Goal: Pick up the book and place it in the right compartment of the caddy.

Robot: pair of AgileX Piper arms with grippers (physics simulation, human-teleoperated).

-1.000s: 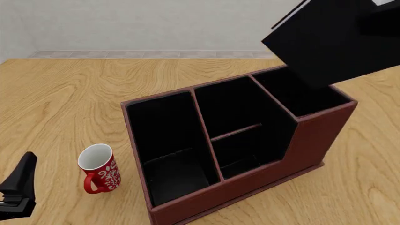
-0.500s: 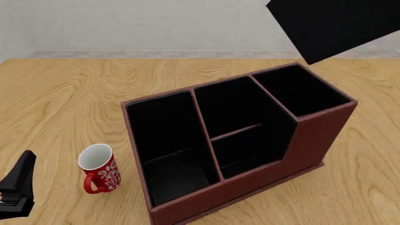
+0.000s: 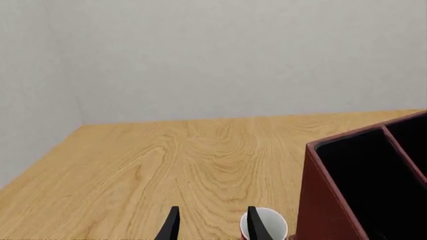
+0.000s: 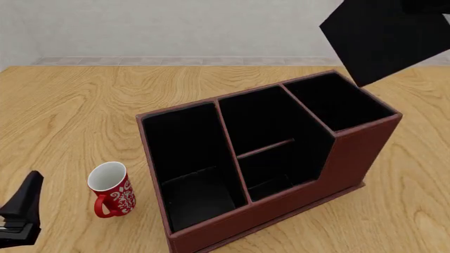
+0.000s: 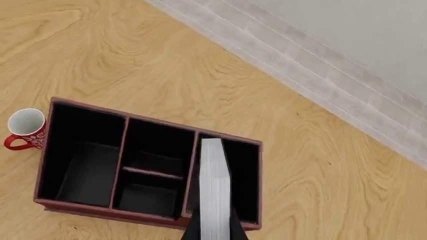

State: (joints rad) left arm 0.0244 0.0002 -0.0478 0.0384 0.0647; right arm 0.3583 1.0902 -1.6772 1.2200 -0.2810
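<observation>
Holding, front view: my right gripper's book [image 4: 383, 39], tilted, hangs above the caddy [image 4: 351, 158].
Right wrist: fingers [image 5: 232, 227] pinch it, page edges lengthwise over the right compartment [image 5: 243, 175].
Left wrist: left gripper [image 3: 211, 225] spread; mug [image 3: 267, 225] unlettered.

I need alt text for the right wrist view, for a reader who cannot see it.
Seen from above, the right gripper holds the book upright, white page edges facing the camera, over the right compartment of the reddish-brown caddy. A red mug stands on the wooden table beside the caddy's far end.
</observation>
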